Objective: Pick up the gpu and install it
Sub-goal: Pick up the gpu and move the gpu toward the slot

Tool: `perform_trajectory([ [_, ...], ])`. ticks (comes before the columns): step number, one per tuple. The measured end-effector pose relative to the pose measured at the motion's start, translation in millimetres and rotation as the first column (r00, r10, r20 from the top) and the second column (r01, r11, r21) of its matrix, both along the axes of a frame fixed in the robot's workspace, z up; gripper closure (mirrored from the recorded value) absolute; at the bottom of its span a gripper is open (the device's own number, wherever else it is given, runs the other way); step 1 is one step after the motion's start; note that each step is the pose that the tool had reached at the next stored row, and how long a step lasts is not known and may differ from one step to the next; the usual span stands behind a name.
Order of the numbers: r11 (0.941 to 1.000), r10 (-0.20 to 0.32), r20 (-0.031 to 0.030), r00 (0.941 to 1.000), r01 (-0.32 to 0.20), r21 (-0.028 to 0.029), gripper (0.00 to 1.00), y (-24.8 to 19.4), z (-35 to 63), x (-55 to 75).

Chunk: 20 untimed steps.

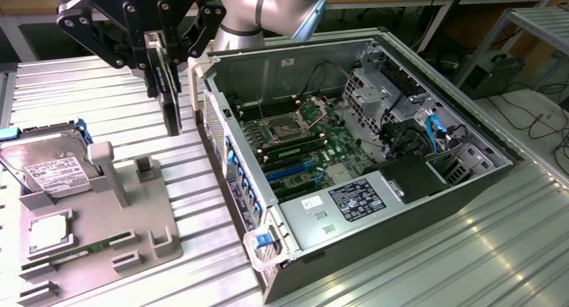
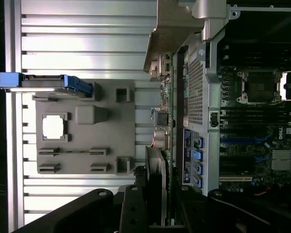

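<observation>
Currently held: the gpu point(image 1: 169, 97), pinched edge-on between my 2 fingers and hanging straight down below me.
My gripper point(image 1: 161, 54): closed on the card's upper edge, up in the air at the exterior view's upper left.
Gpu position: lifted off the table point(image 1: 444, 267), over the gap between the grey fixture point(image 1: 133, 214) and the open computer case point(image 1: 462, 187). It is just beside the case's rear wall and touches neither.
Gpu from my wrist: a thin edge running away from my fingers, with its silver end bracket point(image 2: 172, 34) at the far end, alongside the case's back panel.
Case: lying on its side with the open face up. The motherboard point(image 1: 307, 144) is exposed, with the CPU socket point(image 1: 289, 127) near its middle and blue slots point(image 1: 294, 170) below that.
Fixture: on the exterior view's left of the case. A hard drive point(image 1: 49, 167) is propped at a tilt at its far corner, and 1 square chip point(image 1: 49, 230) and 1 RAM stick point(image 1: 80, 252) lie in recesses.
Install: not done, the card is outside the case.
</observation>
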State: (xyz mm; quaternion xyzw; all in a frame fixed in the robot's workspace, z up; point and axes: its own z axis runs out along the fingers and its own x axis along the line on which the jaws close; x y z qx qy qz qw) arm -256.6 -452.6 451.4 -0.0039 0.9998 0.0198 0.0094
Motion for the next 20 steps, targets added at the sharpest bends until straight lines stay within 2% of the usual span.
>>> perform_trajectory([
  [20,1.0,0.0,-0.0001,1.0,0.0,-0.0001,0.73,0.0,0.0,26.2],
])
